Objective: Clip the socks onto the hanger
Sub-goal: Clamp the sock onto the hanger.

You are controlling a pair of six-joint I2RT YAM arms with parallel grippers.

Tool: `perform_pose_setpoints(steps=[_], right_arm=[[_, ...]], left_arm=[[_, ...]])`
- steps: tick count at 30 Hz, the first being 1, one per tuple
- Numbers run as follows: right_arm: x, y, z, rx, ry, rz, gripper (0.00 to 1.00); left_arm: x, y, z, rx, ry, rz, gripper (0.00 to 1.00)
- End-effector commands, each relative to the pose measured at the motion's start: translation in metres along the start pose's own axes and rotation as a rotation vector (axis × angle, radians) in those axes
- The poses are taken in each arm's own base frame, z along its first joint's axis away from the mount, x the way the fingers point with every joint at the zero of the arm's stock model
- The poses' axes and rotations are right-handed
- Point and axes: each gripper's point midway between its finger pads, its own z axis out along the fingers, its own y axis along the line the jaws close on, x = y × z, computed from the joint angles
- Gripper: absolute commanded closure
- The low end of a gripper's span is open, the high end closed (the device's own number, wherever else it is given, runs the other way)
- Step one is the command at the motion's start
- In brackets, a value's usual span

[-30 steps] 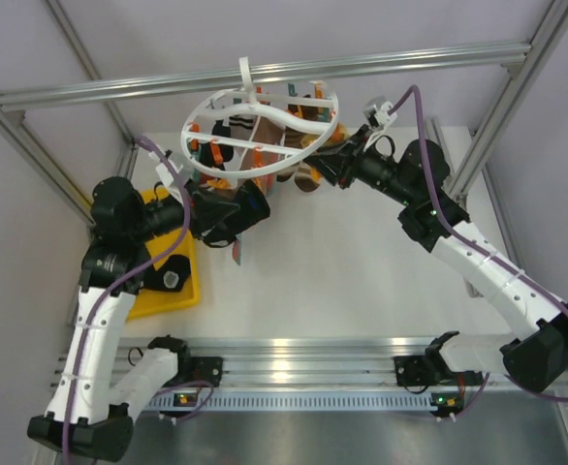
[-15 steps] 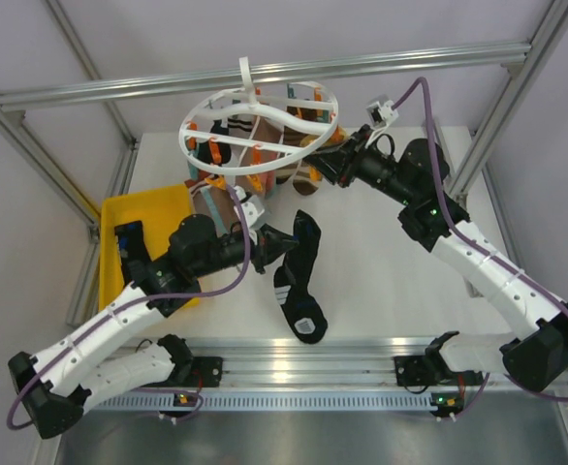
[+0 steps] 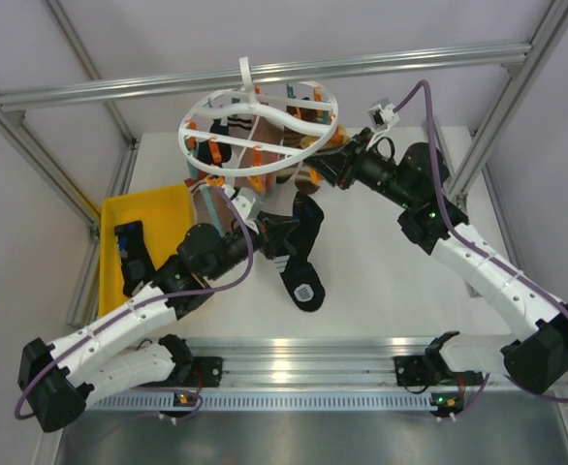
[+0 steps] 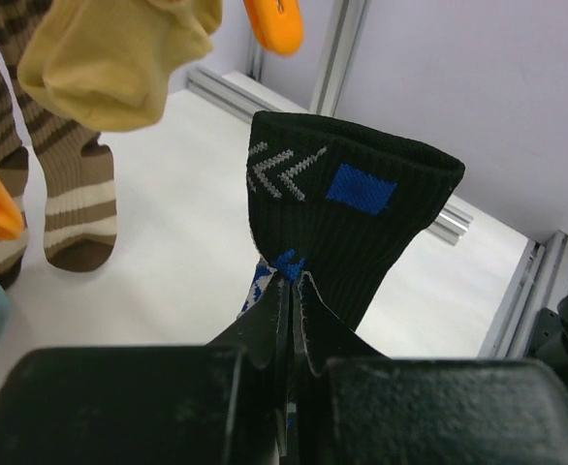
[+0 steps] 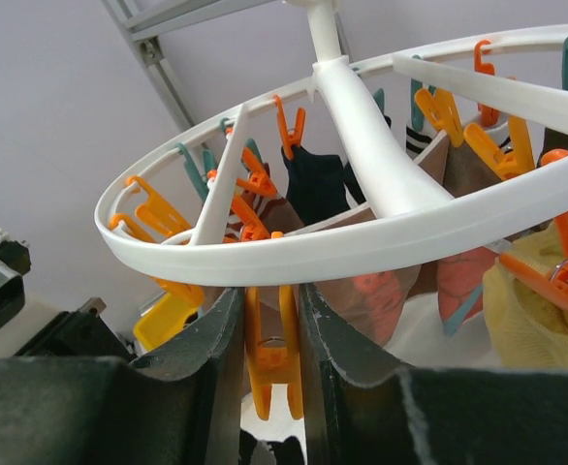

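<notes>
The top camera looks down from behind on the whole table (image 3: 381,281), while both wrist cameras sit close to the hanger (image 3: 282,116), which all views share.

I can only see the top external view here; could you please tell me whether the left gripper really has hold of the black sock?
Observer: Yes. The left wrist view shows the left gripper shut on the black sock, pinching a fold below the cuff.
Operator: Thank you. Which way does the cuff point?
Observer: Up, away from the fingers, showing grey chevrons and a blue rectangle.
Operator: And what is the right gripper doing at the hanger?
Observer: The right wrist view shows the right gripper closed around an orange clip that hangs under the outer ring of the hanger.
</notes>
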Motion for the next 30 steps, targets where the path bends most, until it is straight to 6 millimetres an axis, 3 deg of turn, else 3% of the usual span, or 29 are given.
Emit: perform_pose_setpoints(steps=[1,11,19,26,30], right_arm=[[-0.002,-0.001,-0.005,0.005,-0.016,0.031,1.0],[-0.008,0.003,-0.004,-0.006,-0.022,0.039,1.0],[-0.006,0.003,-0.003,-0.007,-0.02,0.054,1.0],[-0.011,0.007,-0.002,-0.021,-0.03,0.058,1.0],[-0.009,0.008,-0.003,-0.028,-0.023,0.068,1.0]], left_arm=[[-0.045,-0.003,0.004,-0.001,-0.161,0.039,1.0],[-0.037,0.005,0.008,-0.037,-0.174,-0.007,1.0],[-0.047,0.007,0.012,-0.044,-0.224,0.002,1.0],[-0.039,0.009,0.015,-0.05,-0.201,-0.004,1.0],[-0.04,0.022,0.015,-0.107,-0.214,-0.018,1.0]])
